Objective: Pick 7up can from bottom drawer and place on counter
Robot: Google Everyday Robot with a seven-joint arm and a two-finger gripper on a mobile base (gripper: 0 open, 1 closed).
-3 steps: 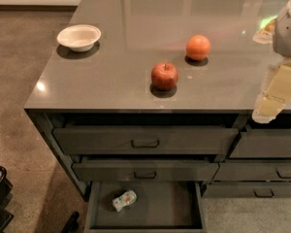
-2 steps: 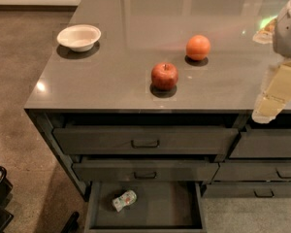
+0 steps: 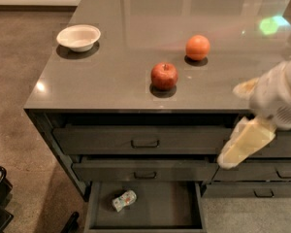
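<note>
The large glossy grey rectangular counter (image 3: 131, 28) tops a stack of drawers. The wide dark grey bottom drawer (image 3: 160, 205) stands pulled open. The white-and-cream gripper (image 3: 231, 125) hangs at the right, before the counter's front edge, fingers spread, holding nothing. A white bowl (image 3: 78, 37), red apple (image 3: 164, 75) and orange (image 3: 198, 47) sit on top. The small silvery-white, green-marked 7up can (image 3: 124, 200) lies on its side in the drawer's left part.

Soft glare on counter (image 3: 131, 89), gripper (image 3: 245, 132) right
</note>
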